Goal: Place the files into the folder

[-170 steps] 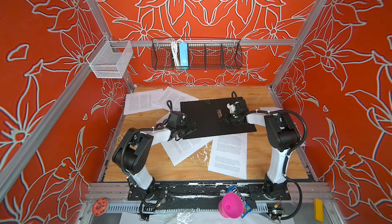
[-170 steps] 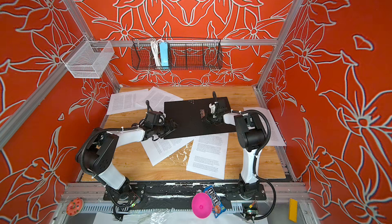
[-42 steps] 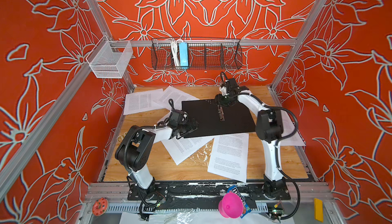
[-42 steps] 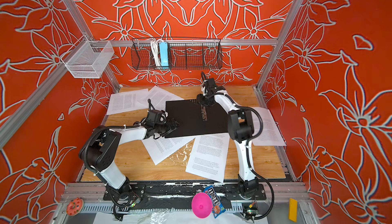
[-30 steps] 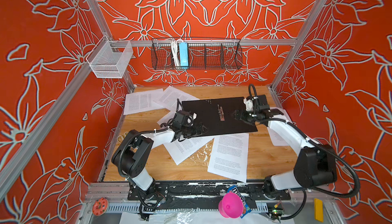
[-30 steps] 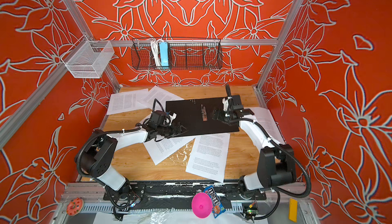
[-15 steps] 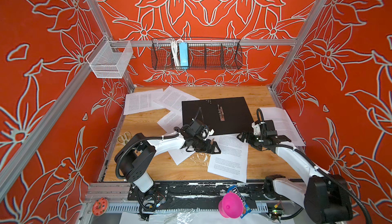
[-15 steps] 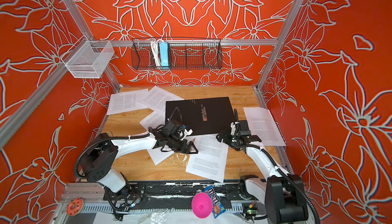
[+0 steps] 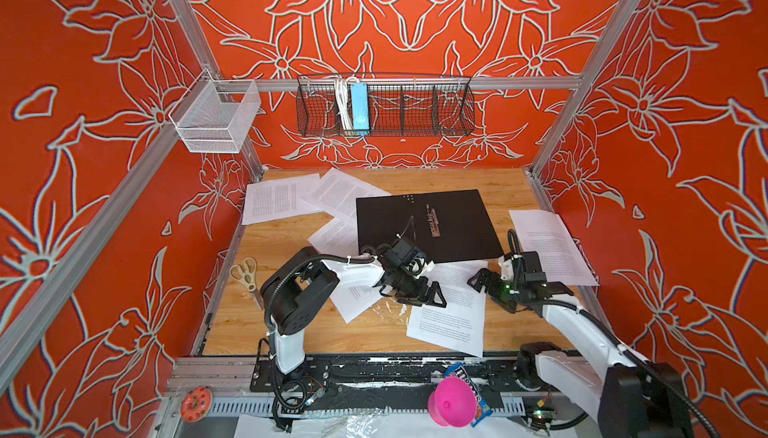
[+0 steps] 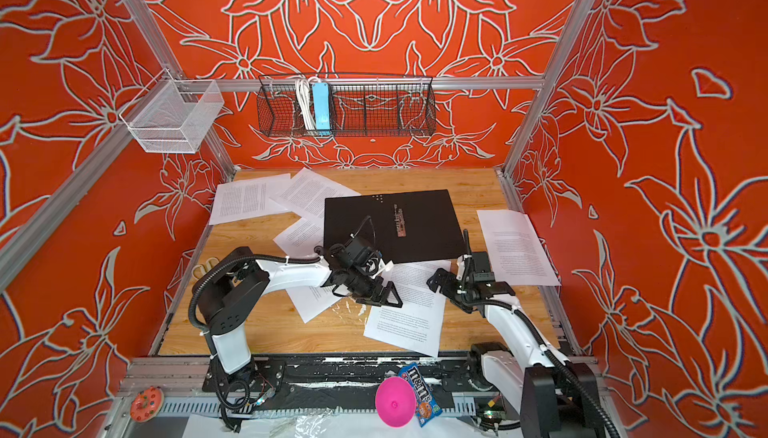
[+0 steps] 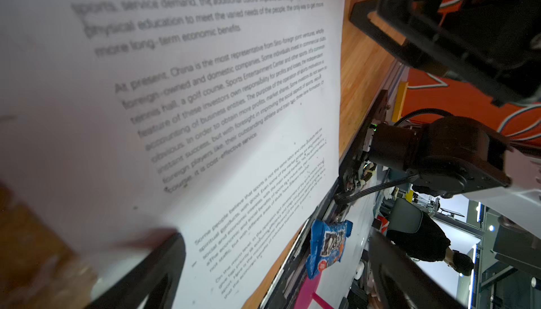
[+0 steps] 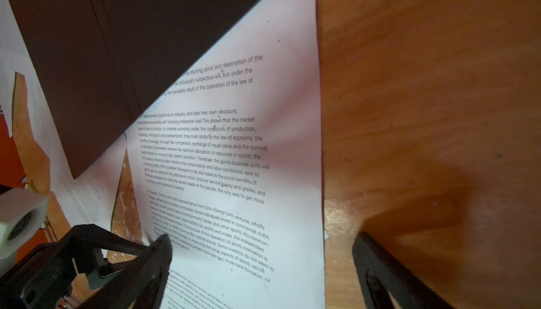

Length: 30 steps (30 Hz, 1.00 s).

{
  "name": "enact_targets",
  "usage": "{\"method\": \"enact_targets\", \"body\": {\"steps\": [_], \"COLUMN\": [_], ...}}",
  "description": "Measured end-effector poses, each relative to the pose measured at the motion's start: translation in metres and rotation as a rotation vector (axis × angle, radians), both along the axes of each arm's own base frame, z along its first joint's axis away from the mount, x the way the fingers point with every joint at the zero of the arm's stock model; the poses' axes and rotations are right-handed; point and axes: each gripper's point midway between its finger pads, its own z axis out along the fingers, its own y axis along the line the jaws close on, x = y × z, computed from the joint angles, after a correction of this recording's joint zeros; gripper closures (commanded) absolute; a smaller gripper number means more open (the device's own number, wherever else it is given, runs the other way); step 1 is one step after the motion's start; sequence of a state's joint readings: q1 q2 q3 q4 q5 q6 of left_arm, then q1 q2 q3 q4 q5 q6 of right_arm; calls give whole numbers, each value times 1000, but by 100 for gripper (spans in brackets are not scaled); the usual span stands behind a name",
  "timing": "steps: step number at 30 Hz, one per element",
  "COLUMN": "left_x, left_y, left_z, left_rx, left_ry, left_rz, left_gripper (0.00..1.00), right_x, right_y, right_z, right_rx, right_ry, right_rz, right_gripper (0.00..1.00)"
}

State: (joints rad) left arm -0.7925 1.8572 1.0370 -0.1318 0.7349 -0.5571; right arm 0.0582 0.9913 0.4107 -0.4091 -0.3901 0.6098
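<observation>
My left pincer gaping, empty, over the lower-centre printed sheet; right pincer likewise wide, holding nothing, at its right edge; open folder above them

I see the right gripper spread wide over a printed sheet: one finger above the paper, the other above bare wood table. Black folder overlaps the sheet's far corner. A second sheet pokes out from under the folder, beside the first.
</observation>
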Motion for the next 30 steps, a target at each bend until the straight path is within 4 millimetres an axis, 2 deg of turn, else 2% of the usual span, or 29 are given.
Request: {"method": "enact_targets", "body": {"steps": [9,16,21,26,30], "left_x": [19,38,42,43,46], "left_y": [-19,-37,-39,-38,-35], "left_z": [-1,-1,-1,-1,-2], "left_rx": [-8,-27,-35,-38,-44], "left_ry": [11,-4,-10,-11,-12], "left_rz": [28,35,37,33,32], "left_gripper": [2,2,2,2,2], "right_x": [15,40,50,45,30], "right_y": [0,8,14,21,30], "right_z": [-4,-3,1,6,8], "right_rx": [10,68,108,158,219], "right_ry": [-20,-56,-86,-109,-104], "right_rz": [-14,-27,-10,10,27], "right_gripper": [2,2,2,2,2]}}
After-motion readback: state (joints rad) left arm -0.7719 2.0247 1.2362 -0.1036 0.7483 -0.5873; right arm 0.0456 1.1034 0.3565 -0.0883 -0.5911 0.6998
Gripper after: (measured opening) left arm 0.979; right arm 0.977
